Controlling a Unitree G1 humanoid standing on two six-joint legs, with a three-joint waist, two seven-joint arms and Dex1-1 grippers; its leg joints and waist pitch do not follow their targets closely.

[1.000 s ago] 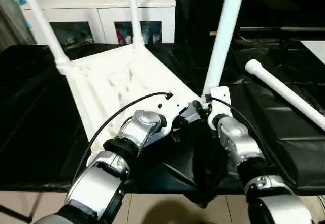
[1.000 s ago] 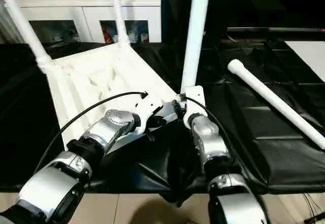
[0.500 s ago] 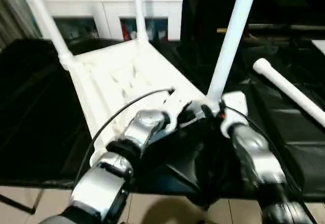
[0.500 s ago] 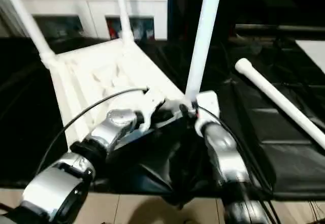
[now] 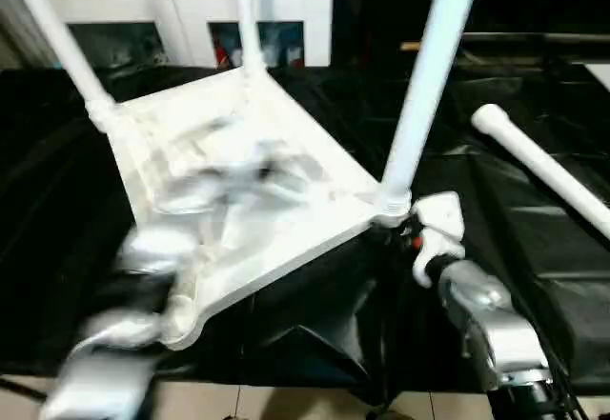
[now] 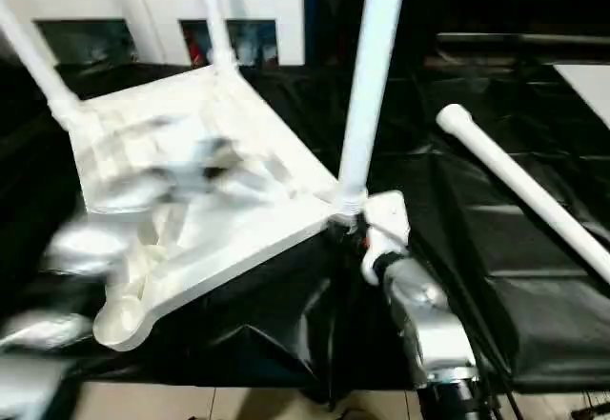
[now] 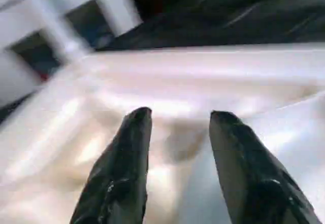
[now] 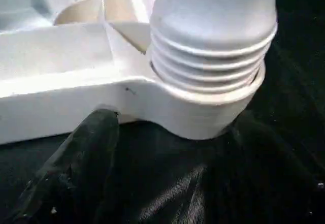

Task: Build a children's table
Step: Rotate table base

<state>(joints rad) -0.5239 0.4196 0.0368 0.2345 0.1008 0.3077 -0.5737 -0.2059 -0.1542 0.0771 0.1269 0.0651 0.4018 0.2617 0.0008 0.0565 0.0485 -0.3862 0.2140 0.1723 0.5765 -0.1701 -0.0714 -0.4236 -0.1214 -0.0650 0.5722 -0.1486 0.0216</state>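
Observation:
The white tabletop lies upside down on black sheeting, ribs up. Three white legs stand in its corners: two at the back and one in the near right corner socket. The near left socket is empty. A loose leg lies to the right. My right gripper is open just below the near right socket, where the leg's threaded end sits. My left gripper is open over the tabletop's underside with nothing between its fingers. The left arm shows as a blur at the left.
A white cabinet with glass doors stands behind the work table. Black sheeting covers the table and hangs in folds over its front edge. A strip of floor shows below that edge.
My left gripper has opened and its arm has swung left, away from the near right corner. The right gripper stays by that socket. The camera has shifted a little.

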